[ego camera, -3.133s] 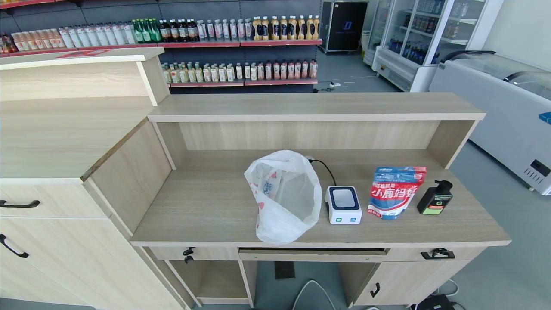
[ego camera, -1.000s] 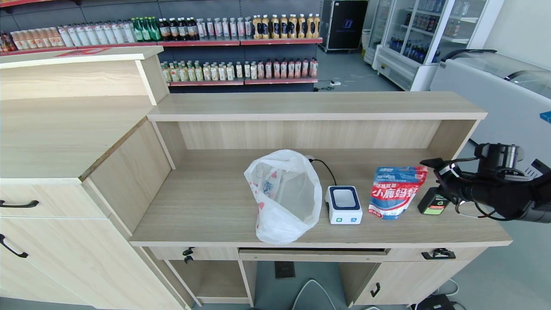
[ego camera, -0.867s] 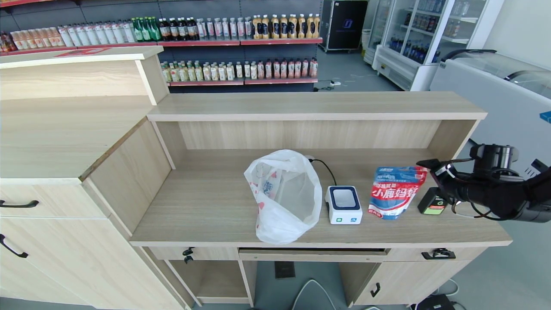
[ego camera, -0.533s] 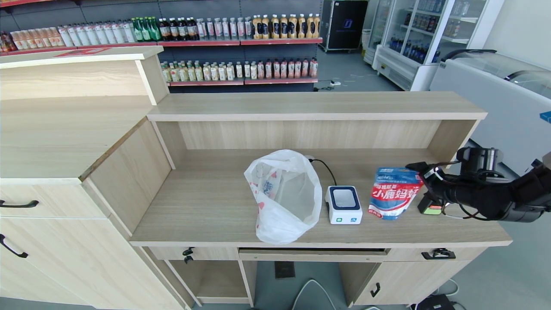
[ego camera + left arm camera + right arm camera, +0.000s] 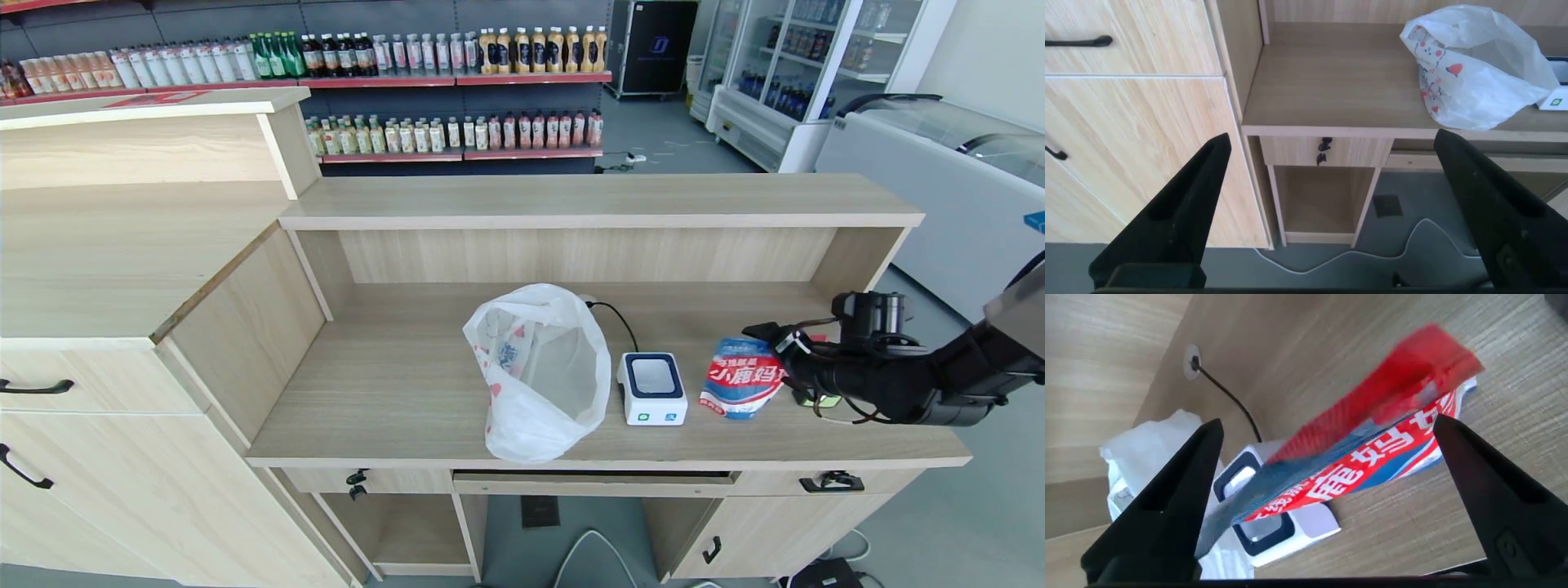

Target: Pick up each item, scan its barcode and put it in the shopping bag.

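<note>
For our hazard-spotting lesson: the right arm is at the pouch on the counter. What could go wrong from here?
1. The pouch leans between the fingers of the open right gripper; closing may pinch only its bent top, so it could slip.
2. The arm lies close over the pump bottle; lifting could topple it.

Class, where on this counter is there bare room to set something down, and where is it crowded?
Bare: the counter between the side wall and the bag, and the top ledge. Crowded: right of the bag, where scanner, pouch and right gripper sit close.
</note>
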Tool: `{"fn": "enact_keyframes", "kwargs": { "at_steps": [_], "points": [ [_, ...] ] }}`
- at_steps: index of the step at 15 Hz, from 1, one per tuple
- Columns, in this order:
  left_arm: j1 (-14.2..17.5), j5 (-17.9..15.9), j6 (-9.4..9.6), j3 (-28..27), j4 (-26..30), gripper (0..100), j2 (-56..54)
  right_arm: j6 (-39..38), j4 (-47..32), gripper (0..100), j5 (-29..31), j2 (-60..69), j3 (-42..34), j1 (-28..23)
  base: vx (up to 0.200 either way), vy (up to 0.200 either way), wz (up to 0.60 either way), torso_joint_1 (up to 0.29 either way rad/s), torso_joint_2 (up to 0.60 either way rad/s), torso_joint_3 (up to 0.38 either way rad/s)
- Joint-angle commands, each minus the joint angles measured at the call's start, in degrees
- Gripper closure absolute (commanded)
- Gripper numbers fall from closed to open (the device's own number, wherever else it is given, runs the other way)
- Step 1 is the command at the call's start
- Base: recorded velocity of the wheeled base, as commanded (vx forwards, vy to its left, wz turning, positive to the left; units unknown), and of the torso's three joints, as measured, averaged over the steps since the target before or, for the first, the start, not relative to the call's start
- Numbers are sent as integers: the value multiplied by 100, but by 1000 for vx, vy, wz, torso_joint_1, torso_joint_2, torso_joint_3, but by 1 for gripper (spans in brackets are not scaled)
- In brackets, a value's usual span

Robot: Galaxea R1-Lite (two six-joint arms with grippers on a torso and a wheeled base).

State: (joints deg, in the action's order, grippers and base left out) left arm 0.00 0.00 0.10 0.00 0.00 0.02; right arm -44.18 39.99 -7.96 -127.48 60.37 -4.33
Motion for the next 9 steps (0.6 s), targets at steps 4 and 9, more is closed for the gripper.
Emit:
{"fn": "enact_keyframes", "kwargs": {
  "at_steps": [4,9],
  "points": [
    [0,0,-1,0,0,0,-2,489,36,0,40,-339,-87,64,0,0,0,0,0,0],
    [0,0,-1,0,0,0,-2,551,282,100,128,-585,-60,319,0,0,0,0,0,0]
  ]
}}
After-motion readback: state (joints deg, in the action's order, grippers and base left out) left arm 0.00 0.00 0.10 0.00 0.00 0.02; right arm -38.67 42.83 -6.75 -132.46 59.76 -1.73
